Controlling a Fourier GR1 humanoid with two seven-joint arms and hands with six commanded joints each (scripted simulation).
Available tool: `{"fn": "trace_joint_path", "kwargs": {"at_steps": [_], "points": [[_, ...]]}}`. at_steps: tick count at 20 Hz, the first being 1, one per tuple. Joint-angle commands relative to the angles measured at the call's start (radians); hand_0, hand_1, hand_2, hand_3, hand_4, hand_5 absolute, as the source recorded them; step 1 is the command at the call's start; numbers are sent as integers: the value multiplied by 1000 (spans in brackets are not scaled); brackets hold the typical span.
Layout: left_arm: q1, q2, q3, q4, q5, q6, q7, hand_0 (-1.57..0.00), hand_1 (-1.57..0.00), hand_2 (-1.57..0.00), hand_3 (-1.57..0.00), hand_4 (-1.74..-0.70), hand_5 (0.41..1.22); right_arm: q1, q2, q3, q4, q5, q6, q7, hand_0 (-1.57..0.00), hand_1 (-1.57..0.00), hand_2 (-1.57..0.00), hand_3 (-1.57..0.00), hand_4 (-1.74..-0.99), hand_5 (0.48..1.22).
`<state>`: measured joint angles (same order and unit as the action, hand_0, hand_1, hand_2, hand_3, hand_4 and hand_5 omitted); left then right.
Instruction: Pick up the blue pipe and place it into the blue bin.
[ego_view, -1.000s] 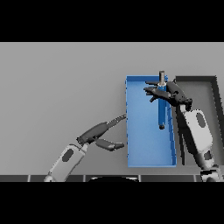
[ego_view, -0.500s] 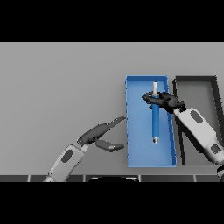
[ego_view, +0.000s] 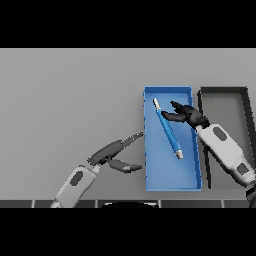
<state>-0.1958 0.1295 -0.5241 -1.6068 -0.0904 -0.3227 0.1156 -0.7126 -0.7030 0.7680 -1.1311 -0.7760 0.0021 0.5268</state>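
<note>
Right hand: the right hand (ego_view: 189, 115) is seen over the upper right part of the blue bin, its arm entering from the lower right. Its fingers are spread and loose, nothing is grasped in them (released, in short). The fingertips (ego_view: 173, 105) point toward the upper left and lie just beside the upper half of the pipe; whether they touch it cannot be told.

Pipe: the blue pipe (ego_view: 168, 129) is lying inside the bin on its floor. It is set at a slant, with one pale end near the bin's upper left and the other pale end lower and further right, about the middle of the bin.

Bin: the blue bin (ego_view: 148, 172) is placed on the table, long side running away from the robot. The pipe is the only thing seen in it.

Dark tray: a dark tray (ego_view: 204, 102) is set just beside the bin on its right side, partly covered by the right arm.

Left hand: the left hand (ego_view: 111, 152) is held over the table just left of the bin (idle), fingers straight and thumb apart, nothing held.

Table: the grey table (ego_view: 70, 95) is the surface under everything.
</note>
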Motion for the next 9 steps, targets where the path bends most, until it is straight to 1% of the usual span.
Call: {"fn": "trace_joint_path", "kwargs": {"at_steps": [1,4,7,9], "points": [[-8,1,5,7,5,-6,-7,1,1,1,1,-915,462,10,-9,-5,2,-5,13,-14,-23,-20,-19,-15,-1119,695],[2,-5,-4,2,2,-2,0,1,1,1,1,-922,466,13,-12,0,-5,-2,11,-10,-11,-10,-9,-7,-1132,675],[-20,-13,2,16,6,-4,11,1,1,1,1,-920,467,1,-3,-1,2,-3,13,-5,-9,-8,-7,-6,-1129,674],[-17,-5,7,10,13,-9,2,1,1,1,1,-920,468,1,5,-4,28,-6,36,-25,-9,-8,-7,-6,-1129,677]]}}
